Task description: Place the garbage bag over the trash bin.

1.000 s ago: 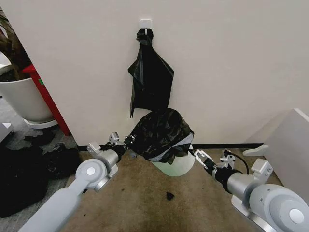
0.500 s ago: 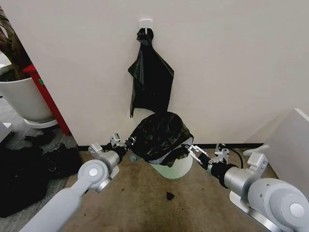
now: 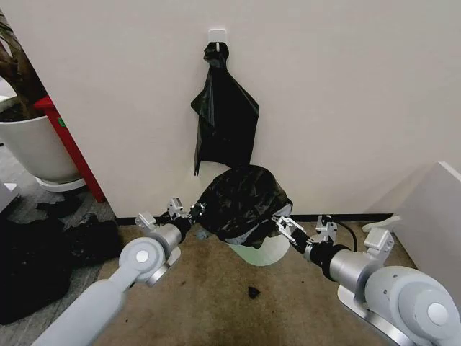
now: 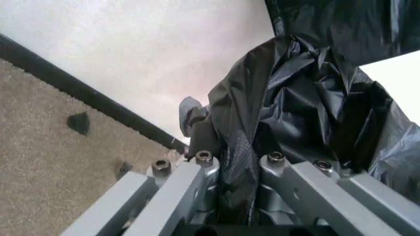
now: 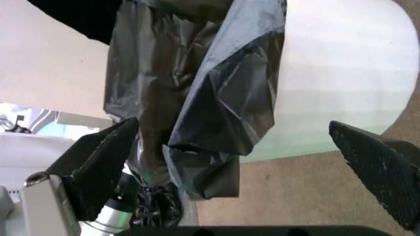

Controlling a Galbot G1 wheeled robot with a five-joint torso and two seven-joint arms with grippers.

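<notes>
Brown carpet floor (image 3: 209, 295) against a pale wall (image 3: 346, 101); a narrower black sack (image 3: 225, 108) with a knotted top hangs from a hook (image 3: 216, 36) above. Trash bin (image 3: 259, 250) stands on the floor at the wall's foot, garbage bag (image 3: 241, 202) ballooned over its top, hem draped only partway down the sides.

Left gripper (image 3: 193, 213) is at the bag's left edge, clenched on a fold of the plastic; the left wrist view shows film pinched between its fingers (image 4: 196, 172). Right gripper (image 3: 282, 225) is at the bag's right edge beside the bin, jaws spread wide in the right wrist view, the bag hem (image 5: 203, 172) hanging loose between them, not grasped.

Step in hand, as I judge it: pulling the bag mouth down around the rim. Next move likely calls for the right gripper to catch that loose hem, then both to draw it down evenly so the rim is covered without tipping the light bin.
</notes>
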